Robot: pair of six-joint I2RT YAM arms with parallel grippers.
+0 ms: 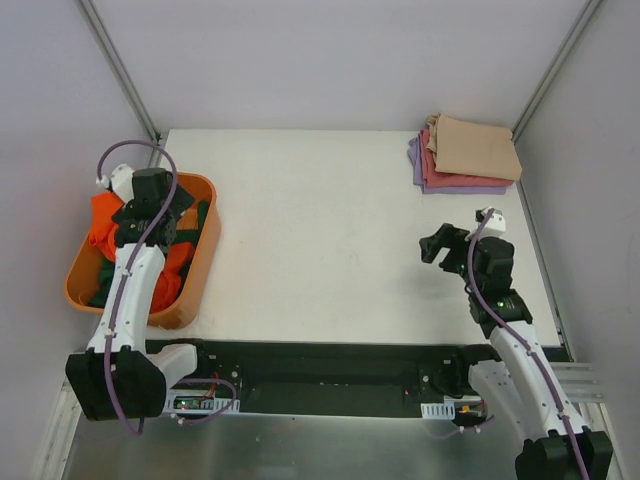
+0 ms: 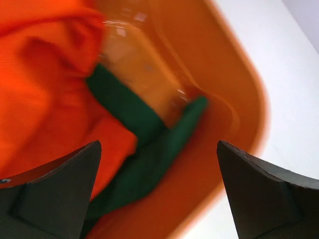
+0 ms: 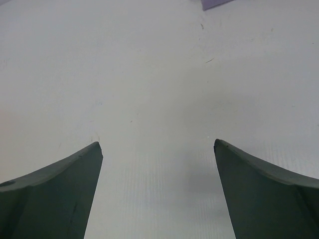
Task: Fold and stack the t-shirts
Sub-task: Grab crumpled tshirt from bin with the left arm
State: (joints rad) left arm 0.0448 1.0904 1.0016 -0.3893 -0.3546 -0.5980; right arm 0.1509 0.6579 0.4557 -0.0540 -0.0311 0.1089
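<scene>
A bright orange t-shirt point(image 1: 104, 226) and a dark green t-shirt point(image 1: 201, 222) lie crumpled in the orange plastic tub point(image 1: 197, 270) at the left. The left wrist view shows the orange shirt point(image 2: 40, 84) and the green shirt point(image 2: 144, 149) close below. My left gripper point(image 1: 160, 215) hangs open and empty over the tub, its midpoint point(image 2: 158, 191) above the green cloth. A folded stack sits at the far right: tan t-shirt point(image 1: 478, 148) on top, pink-red t-shirt point(image 1: 432, 168) under it, lavender t-shirt point(image 1: 415, 155) at the bottom. My right gripper point(image 1: 440, 243) is open and empty above bare table point(image 3: 158, 191).
The white table point(image 1: 320, 240) lies between the tub and the stack. Grey walls with metal rails close in the left, right and back. A lavender corner point(image 3: 215, 4) shows at the top of the right wrist view.
</scene>
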